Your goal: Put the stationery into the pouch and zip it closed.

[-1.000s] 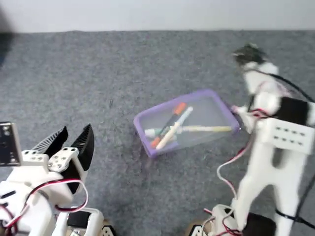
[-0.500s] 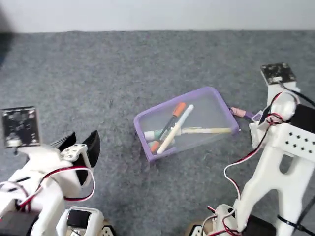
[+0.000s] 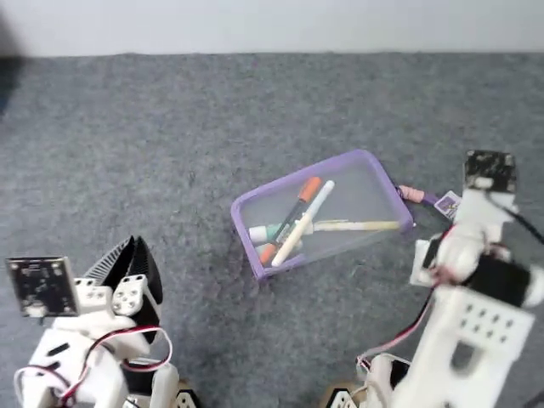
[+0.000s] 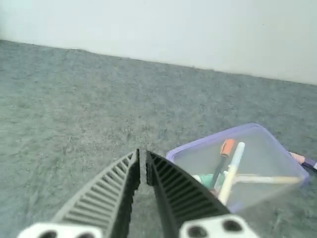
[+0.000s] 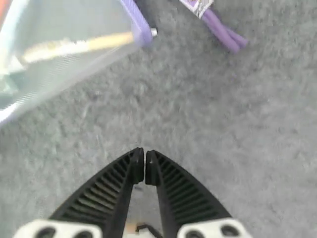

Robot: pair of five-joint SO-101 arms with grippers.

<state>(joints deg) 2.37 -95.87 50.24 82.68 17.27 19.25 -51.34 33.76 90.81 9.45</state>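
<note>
The translucent pouch [image 3: 357, 191] with a purple rim lies flat mid-table, zip pull strap [image 3: 435, 201] trailing off its right end. Inside lie an orange-capped marker [image 3: 300, 196], a white pen [image 3: 307, 216] and a pale yellow pencil [image 3: 361, 224]. My left gripper [image 4: 142, 161] is shut and holds nothing, raised at the front left, well short of the pouch [image 4: 257, 151]. My right gripper [image 5: 144, 159] is shut with nothing in it, over bare carpet just in front of the pouch's right corner [image 5: 136, 22] and the purple strap [image 5: 223, 34].
Grey carpet [image 3: 170, 127] covers the table up to a white wall at the back. Both arm bases stand at the front edge, left [image 3: 93, 357] and right [image 3: 463, 331]. Open carpet lies behind and left of the pouch.
My left gripper shut and moved down. The right arm pulled away from the pouch's zip end toward the front. The pouch stayed put.
</note>
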